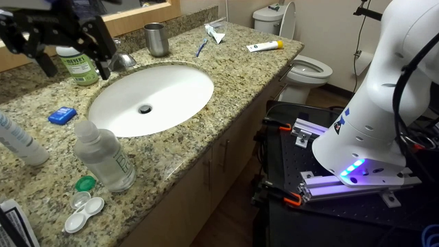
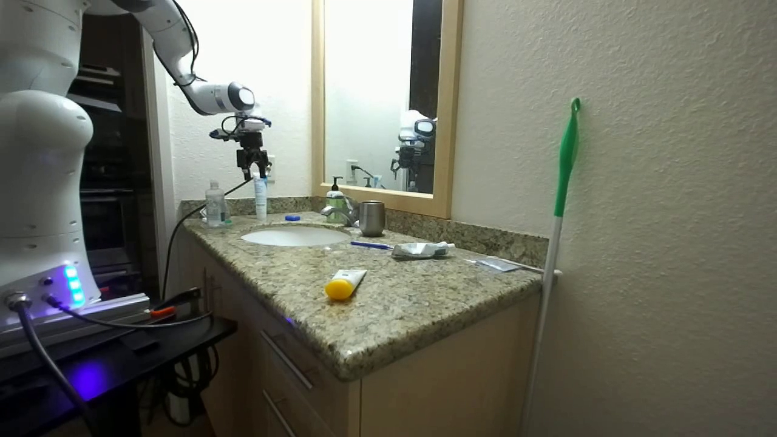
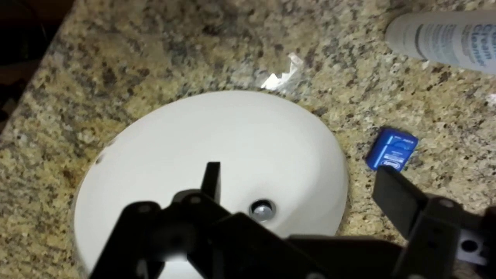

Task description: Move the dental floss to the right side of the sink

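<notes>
One blue floss box (image 3: 392,150) lies on the bench (image 3: 162,58) just beside the sink (image 3: 174,155); the gripper (image 3: 303,192), wide and empty, should centre over it before descending, then close squarely across its narrower width.

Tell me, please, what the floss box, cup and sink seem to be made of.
The floss box is probably glossy plastic, given its shiny blue surface. The cup looks like satin metal, perhaps stainless steel, from its grey, streaky reflections. The sink seems glazed ceramic, though enamel is possible: smooth, even white.
</notes>
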Controlling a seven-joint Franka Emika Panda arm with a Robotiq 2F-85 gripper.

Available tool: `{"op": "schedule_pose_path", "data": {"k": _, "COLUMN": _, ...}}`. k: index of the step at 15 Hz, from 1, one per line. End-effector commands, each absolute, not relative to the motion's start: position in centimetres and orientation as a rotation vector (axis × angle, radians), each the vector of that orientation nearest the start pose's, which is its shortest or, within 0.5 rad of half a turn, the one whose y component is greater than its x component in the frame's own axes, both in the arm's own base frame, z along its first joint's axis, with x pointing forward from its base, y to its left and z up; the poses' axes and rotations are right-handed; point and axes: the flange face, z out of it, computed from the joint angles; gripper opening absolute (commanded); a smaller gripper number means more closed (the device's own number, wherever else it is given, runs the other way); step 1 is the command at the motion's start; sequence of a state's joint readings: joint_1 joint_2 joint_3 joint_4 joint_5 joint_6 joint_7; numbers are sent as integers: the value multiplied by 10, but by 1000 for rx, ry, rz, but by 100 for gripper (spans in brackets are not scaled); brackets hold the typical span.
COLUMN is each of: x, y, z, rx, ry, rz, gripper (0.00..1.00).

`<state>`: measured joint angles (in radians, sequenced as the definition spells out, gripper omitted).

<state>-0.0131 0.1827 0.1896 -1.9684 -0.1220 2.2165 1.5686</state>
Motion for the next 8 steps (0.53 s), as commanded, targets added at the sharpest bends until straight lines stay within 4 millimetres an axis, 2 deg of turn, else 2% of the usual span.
{"op": "schedule_pose_path", "data": {"k": 1, "x": 632, "y": 126, "z": 375, "rx": -2231, "ry": 2070, "rz": -52, "gripper": 100}}
{"op": "schedule_pose_path", "data": {"k": 2, "x": 640, "y": 130, "z": 374, "rx": -2155, "ry": 2105, "rz": -58, "gripper": 100}}
{"op": "schedule_pose_path", "data": {"k": 3, "x": 621, "y": 121, "z": 376, "rx": -2269, "ry": 2049, "rz": -72, "gripper": 100}}
{"op": "schedule_pose_path", "data": {"k": 5, "x": 626, "y": 128, "z": 372, "rx": -2264, "ry": 2055, "rz": -71, "gripper": 100}}
{"op": "schedule_pose_path", "data": {"k": 8, "x": 626, "y": 121, "z": 373, "rx": -2258, "ry": 2070, "rz": -130, "gripper": 100}}
